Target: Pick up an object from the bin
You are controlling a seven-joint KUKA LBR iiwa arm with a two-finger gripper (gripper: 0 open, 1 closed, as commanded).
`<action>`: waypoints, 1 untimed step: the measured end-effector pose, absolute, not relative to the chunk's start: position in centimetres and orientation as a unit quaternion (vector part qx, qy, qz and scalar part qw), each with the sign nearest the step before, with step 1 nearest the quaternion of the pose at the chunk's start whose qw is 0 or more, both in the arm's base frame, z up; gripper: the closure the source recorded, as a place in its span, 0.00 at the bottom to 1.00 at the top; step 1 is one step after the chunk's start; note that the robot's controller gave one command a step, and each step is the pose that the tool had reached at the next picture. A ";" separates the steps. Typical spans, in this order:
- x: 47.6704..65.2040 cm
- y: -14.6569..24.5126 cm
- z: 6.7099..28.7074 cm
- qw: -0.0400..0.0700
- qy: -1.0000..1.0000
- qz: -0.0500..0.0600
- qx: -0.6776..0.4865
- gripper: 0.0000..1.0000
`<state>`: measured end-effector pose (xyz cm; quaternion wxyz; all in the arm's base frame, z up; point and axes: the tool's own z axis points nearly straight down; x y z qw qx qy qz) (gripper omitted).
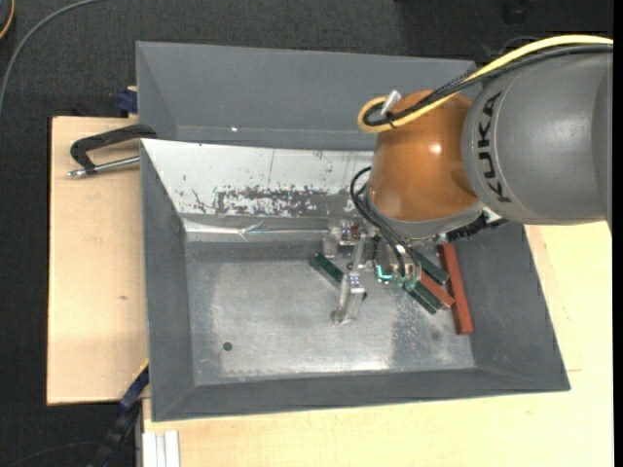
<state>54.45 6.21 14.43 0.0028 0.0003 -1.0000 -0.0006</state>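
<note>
My gripper (348, 290) hangs low over the middle of the bin floor, just below the orange cover. A dark green flat piece (326, 266) lies right against its left side, slanting down to the right. On its right side a green strip (425, 290) lies close by, partly under the arm. Beyond that, a long red-brown stick (458, 295) rests along the right wall. I see nothing between the gripper's tips.
A small dark speck (227, 347) sits on the floor at the front left. The bin's sloping walls close in on all sides. The arm and its orange cover hide the back right part of the floor.
</note>
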 end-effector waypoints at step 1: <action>58.4 3.4 7.1 -0.002 -0.996 -0.001 -0.090 0.00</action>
